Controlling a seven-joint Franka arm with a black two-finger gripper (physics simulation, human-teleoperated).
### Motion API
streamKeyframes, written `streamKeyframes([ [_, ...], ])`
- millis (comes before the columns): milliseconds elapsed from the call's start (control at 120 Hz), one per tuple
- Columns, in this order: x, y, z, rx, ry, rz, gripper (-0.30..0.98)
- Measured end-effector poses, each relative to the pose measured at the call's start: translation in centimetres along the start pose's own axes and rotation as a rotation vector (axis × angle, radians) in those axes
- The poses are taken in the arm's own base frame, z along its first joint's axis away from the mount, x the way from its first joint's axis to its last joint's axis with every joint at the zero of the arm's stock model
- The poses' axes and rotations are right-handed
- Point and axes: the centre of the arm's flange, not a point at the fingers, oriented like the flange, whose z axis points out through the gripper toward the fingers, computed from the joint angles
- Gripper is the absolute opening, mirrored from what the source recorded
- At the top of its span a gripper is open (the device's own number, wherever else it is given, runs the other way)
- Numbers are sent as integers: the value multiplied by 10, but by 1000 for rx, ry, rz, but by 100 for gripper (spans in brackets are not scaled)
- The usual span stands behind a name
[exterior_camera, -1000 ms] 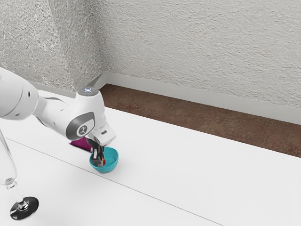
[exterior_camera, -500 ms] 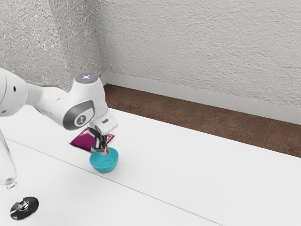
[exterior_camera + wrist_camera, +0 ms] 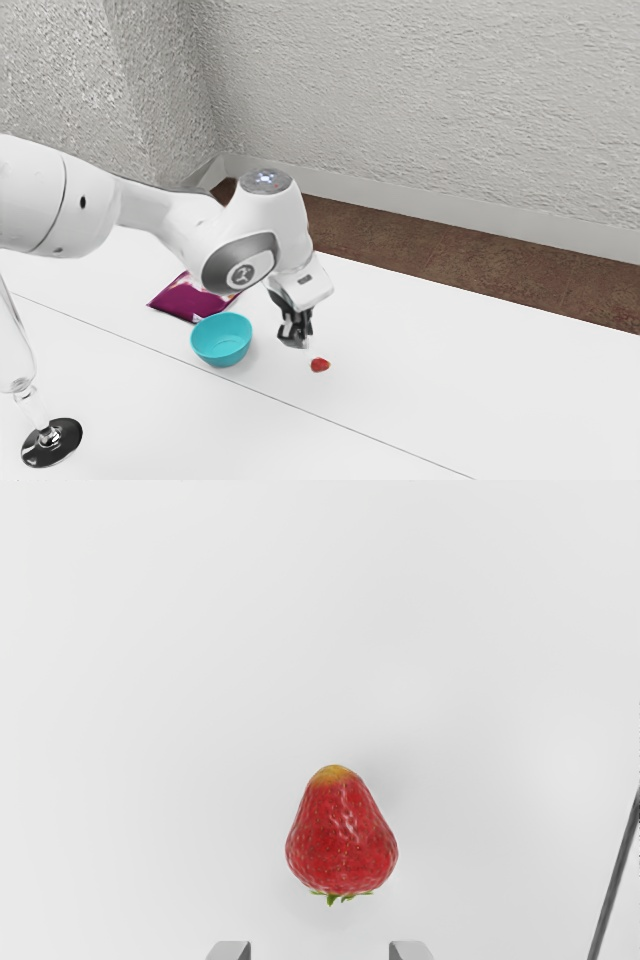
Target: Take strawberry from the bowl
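One strawberry (image 3: 320, 365) is being shown on the table (image 3: 450, 400), to the exterior view's right of the bowl (image 3: 222, 357), while the hand (image 3: 295, 341) is being held spread near it, so the removal is apparently being completed, with only a clear retreat being left.

No text, brand name or number is presenting legibly. The arm's white housing (image 3: 285, 215) is carrying a round emblem (image 3: 242, 274) within a dark gray oval (image 3: 214, 273); its curved stroke is not resolving into a definite character. The top disc (image 3: 248, 182) is bearing a small pale-blue mark (image 3: 265, 178), unreadable. The purple packet (image 3: 185, 300) is displaying no readable lettering.
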Motion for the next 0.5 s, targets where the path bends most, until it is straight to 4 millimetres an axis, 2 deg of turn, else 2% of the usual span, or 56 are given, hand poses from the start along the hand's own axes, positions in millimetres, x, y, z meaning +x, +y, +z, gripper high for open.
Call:
streamKeyframes([
  [167,-1,-2,-2,2,6,-25,41],
  [367,-13,-8,-10,1,0,-95,58],
  [392,-34,-23,-31,12,-6,-172,59],
  [400,-44,-31,-43,21,-7,-208,59],
  [450,-115,-90,-156,122,6,-434,61],
  [475,-152,-108,-197,153,4,-535,62],
  [500,-190,-119,-228,170,-3,-632,63],
])
